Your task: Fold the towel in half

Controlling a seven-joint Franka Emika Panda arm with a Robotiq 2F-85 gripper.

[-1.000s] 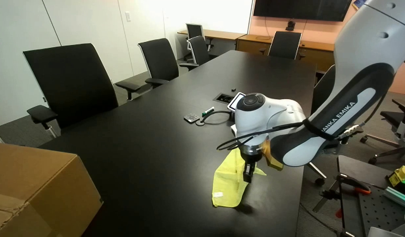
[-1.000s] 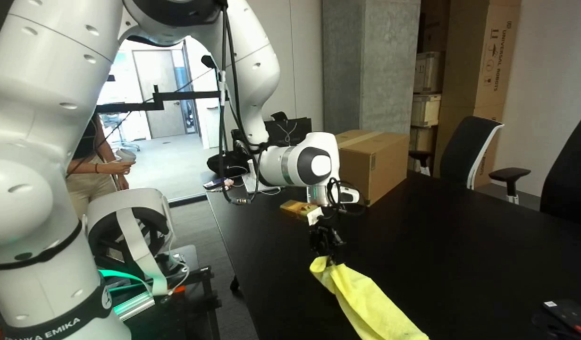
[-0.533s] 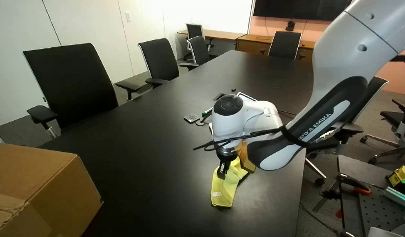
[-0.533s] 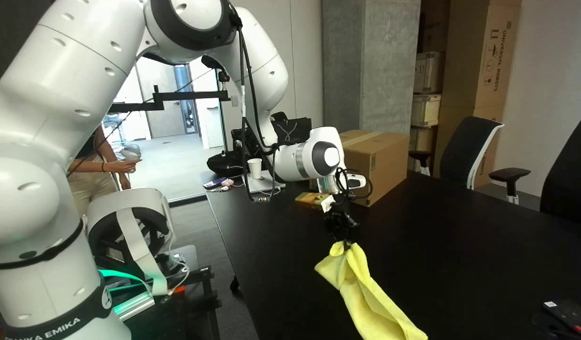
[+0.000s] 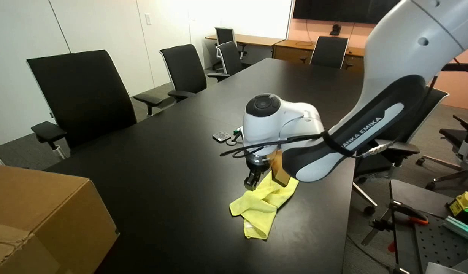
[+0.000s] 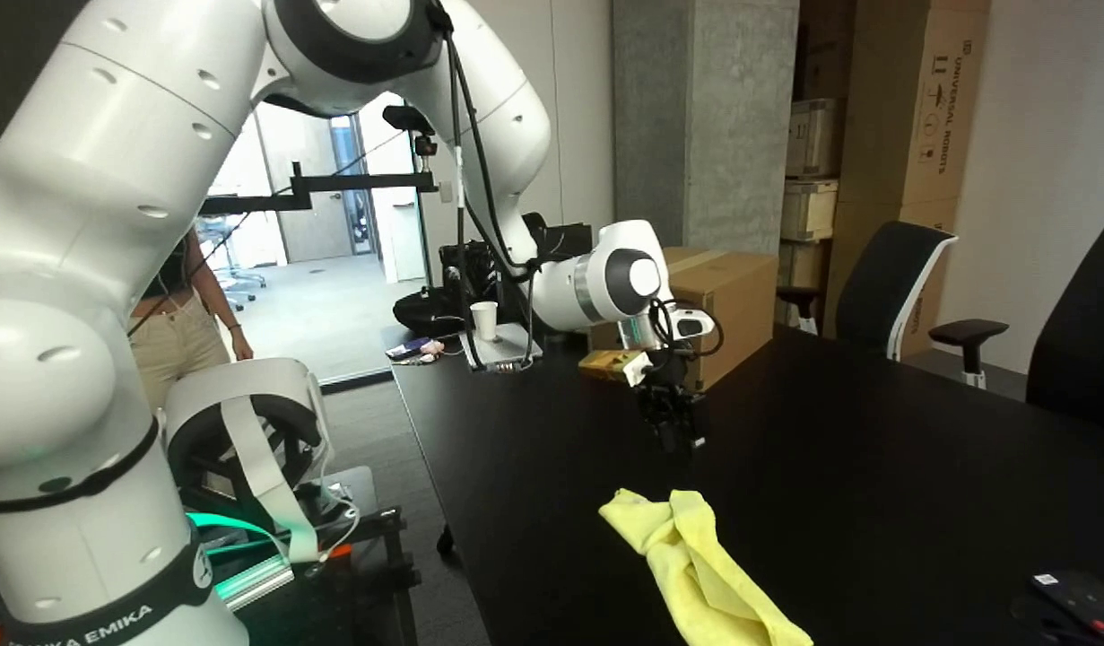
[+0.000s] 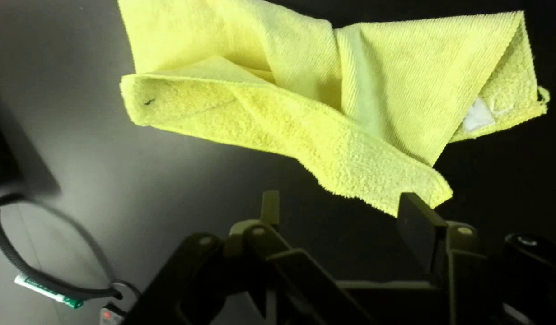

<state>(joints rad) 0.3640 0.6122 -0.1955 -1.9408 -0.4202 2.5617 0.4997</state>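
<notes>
The yellow towel [image 5: 259,208] lies crumpled on the black table, partly doubled over itself. In the wrist view the towel [image 7: 377,67] shows a raised fold, an overlapping flap along its near edge and a white label at its right end. My gripper [image 7: 341,208] stands open, with bare tabletop between its fingers; one fingertip [image 7: 420,208] overlaps the flap's corner in the picture. In an exterior view the gripper [image 6: 682,441] hangs above the table, a clear gap separating it from the towel [image 6: 695,574]. The arm hides the towel's far part in an exterior view.
A cardboard box [image 5: 47,220] stands on the table. A remote-like device [image 5: 221,136], a green marker [image 7: 47,291] and a dark cable [image 7: 74,223] lie beyond the towel. Black chairs [image 5: 83,99] line the table; a cart [image 5: 431,224] stands beside its edge.
The gripper moved across with the towel pinched in it, then opened and rose. The released part dropped onto the table, its flap spreading out to the side.
</notes>
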